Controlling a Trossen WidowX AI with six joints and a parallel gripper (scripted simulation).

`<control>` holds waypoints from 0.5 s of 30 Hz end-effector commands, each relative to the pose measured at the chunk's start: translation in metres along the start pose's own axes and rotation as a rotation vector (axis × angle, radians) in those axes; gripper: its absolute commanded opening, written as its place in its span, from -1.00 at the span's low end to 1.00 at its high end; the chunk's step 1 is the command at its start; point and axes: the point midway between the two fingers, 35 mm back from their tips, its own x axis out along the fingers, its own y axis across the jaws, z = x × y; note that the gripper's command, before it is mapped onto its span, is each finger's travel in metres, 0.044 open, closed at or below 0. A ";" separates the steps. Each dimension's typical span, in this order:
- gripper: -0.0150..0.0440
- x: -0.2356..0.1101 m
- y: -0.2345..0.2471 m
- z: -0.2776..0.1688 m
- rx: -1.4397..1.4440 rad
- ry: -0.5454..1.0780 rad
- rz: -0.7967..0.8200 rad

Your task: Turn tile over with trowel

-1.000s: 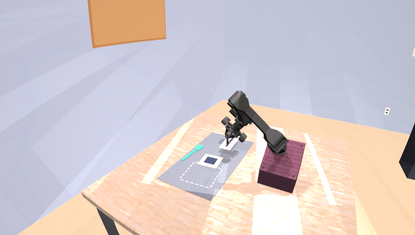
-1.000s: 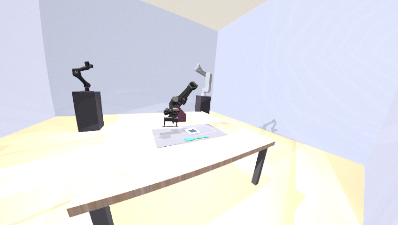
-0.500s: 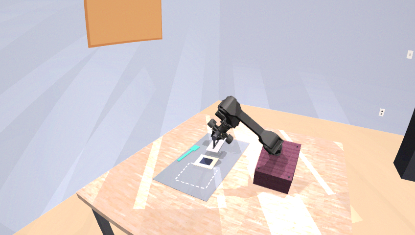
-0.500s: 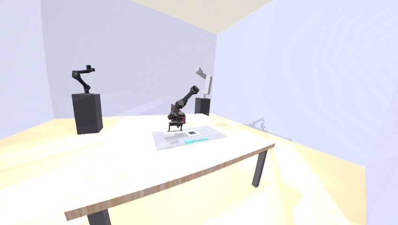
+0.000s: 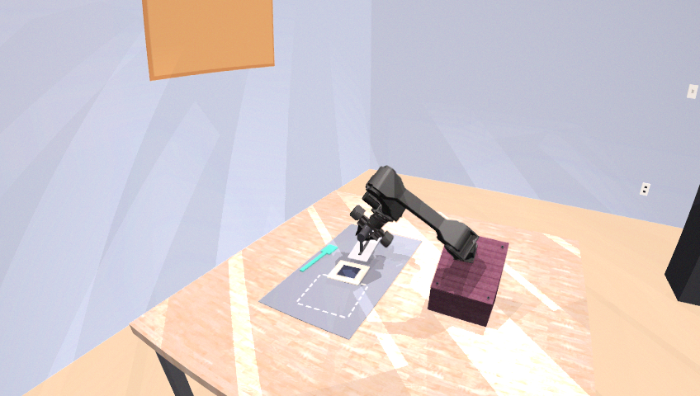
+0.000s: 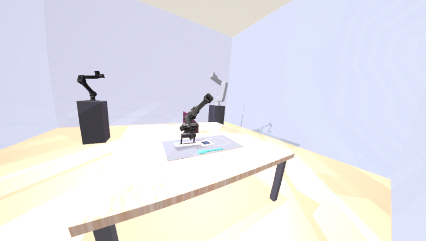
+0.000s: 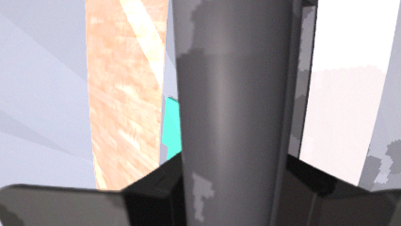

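My gripper (image 5: 362, 243) (image 6: 187, 141) is shut on the small trowel. The trowel has a dark grey handle (image 7: 235, 113) that fills the wrist view, and a white blade (image 5: 362, 251) (image 6: 183, 144) (image 7: 339, 118) that lies low over the far end of the grey mat (image 5: 285, 296) (image 6: 179, 153). The tile (image 5: 349, 272) (image 6: 205, 142) is cream with a dark blue marked square facing up. It lies flat on the mat just in front of the blade, at the far edge of the dashed outline (image 5: 323, 309), mostly outside it.
A teal flat tool (image 5: 318, 257) (image 6: 209, 150) (image 7: 171, 127) lies at the mat's left edge. The arm stands on a dark purple block (image 5: 466, 289) right of the mat. Two other arms on dark pedestals (image 6: 92, 120) (image 6: 216, 113) stand beyond the table.
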 end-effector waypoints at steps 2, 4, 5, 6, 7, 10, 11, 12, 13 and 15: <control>-0.49 0.006 -0.004 0.001 -0.001 -0.009 0.009; -0.49 0.009 -0.006 0.001 -0.001 -0.009 0.009; -0.49 0.010 -0.007 0.001 -0.001 -0.008 0.009; -0.49 0.011 -0.008 0.000 -0.001 -0.008 0.009; -0.49 0.012 -0.009 0.000 -0.001 -0.008 0.009; -0.49 0.013 -0.010 0.000 0.000 -0.008 0.009; -0.49 0.013 -0.010 -0.001 0.000 -0.008 0.009; -0.49 0.013 -0.009 -0.002 0.000 -0.008 0.009; -0.49 0.013 -0.009 -0.004 0.000 -0.008 0.009; -0.49 0.013 -0.009 -0.007 0.000 -0.008 0.008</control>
